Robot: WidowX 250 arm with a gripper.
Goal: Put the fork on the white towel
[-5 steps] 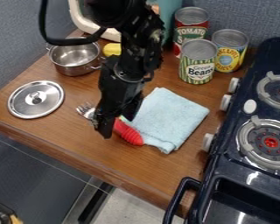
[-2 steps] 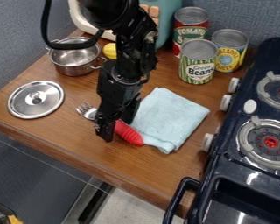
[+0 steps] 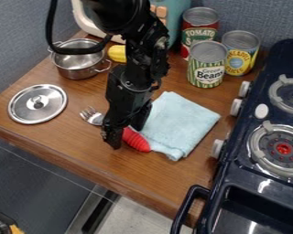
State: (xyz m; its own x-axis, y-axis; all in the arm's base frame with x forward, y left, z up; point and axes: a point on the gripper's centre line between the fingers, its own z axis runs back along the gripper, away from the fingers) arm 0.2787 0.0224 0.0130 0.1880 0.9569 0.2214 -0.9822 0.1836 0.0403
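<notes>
The wooden counter [image 3: 69, 137] met a grey-blue wall [image 3: 20, 32], with a dark stove [image 3: 231, 176] on the right and a floor [image 3: 137, 215] below. The red-handled fork [image 3: 137, 140] lay on the wood, its handle's end by the pale blue towel [image 3: 182, 119]; the gripper [image 3: 127, 136] stood spread over it.

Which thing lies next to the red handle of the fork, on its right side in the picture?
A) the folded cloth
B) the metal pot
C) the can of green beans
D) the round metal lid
A: the folded light-blue cloth lies directly beside the red handle, at its right in the picture.
</notes>
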